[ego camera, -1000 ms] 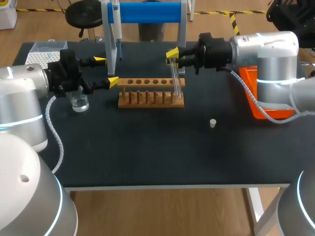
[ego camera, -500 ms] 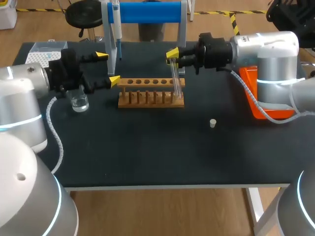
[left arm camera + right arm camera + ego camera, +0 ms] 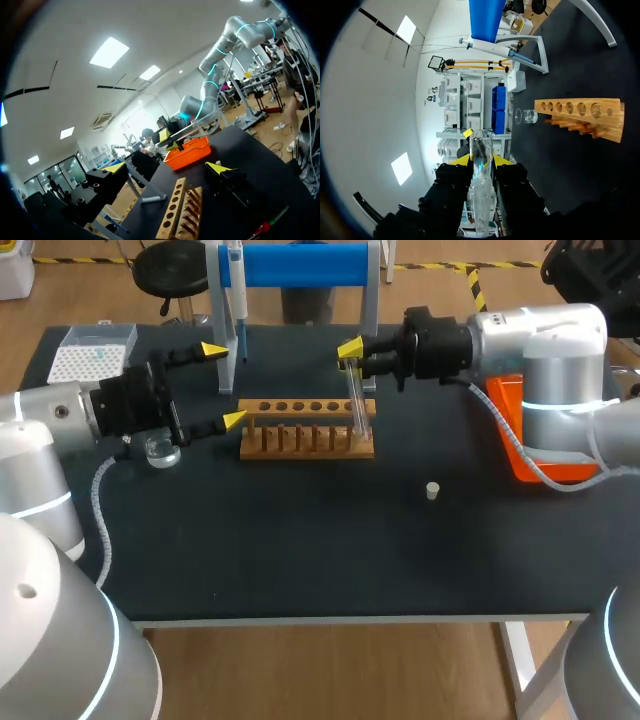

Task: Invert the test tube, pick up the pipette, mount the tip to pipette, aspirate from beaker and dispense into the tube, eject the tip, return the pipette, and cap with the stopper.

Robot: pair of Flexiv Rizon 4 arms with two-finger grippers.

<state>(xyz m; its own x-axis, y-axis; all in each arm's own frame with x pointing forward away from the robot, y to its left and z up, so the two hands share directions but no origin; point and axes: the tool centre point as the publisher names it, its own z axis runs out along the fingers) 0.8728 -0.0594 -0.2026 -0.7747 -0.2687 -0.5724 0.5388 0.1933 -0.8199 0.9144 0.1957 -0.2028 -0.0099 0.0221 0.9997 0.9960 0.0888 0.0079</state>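
counting across the table, we find one test tube (image 3: 357,405), one wooden rack (image 3: 300,445), one glass beaker (image 3: 160,450), one small white stopper (image 3: 432,490), one pipette (image 3: 237,295), one white tip box (image 3: 93,352) and one orange bin (image 3: 512,425). the rack's top shows five open holes in a row to the left of the tube. any print on these things is too small for us to read.

our right gripper (image 3: 351,352) is clamped on the upper part of the test tube, a yellow tip on each side. the tube hangs slightly tilted, and its lower end lies over the rack's right end in the head view. we cannot tell whether it touches the rack.

our left gripper (image 3: 224,385) is spread wide and holds nothing. one of its tips is near the left post of the blue-barred stand (image 3: 300,265), where the pipette hangs. the other tip is just beside the rack's left end. the beaker sits beside this arm's wrist, and the stopper lies alone, well apart from the rack.
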